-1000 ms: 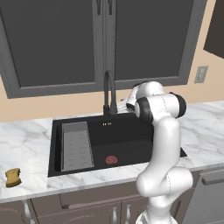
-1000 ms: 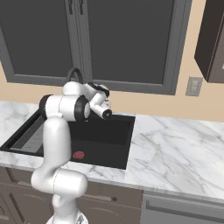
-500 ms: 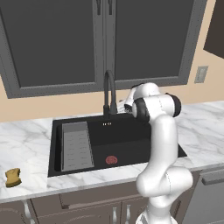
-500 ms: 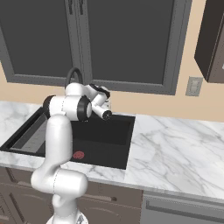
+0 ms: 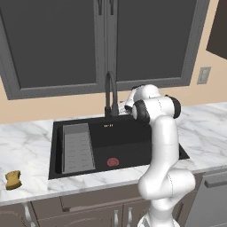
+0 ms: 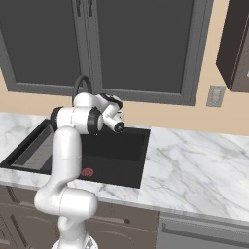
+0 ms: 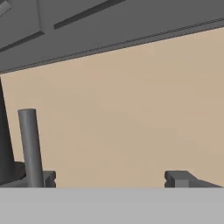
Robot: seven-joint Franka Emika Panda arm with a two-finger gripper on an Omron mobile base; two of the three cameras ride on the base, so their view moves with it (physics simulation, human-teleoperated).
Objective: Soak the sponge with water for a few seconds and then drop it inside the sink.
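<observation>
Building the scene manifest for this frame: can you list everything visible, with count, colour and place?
sponge: 1, yellow-brown, on the marble counter left of the sink, untouched
sink: 1, black basin set into the counter
drain: 1, red-ringed, on the sink floor
rack: 1, grey ribbed, in the left part of the sink
faucet: 1, black arched, behind the sink; no water stream visible
counter: 1, white marble, both sides of the sink
cabinet doors: 2, dark grey, on the wall above the sink
wall outlet: 1, grey, on the tan wall right of the sink
gripper: 1, dark fingers, open, empty, by the faucet, facing the wall
</observation>
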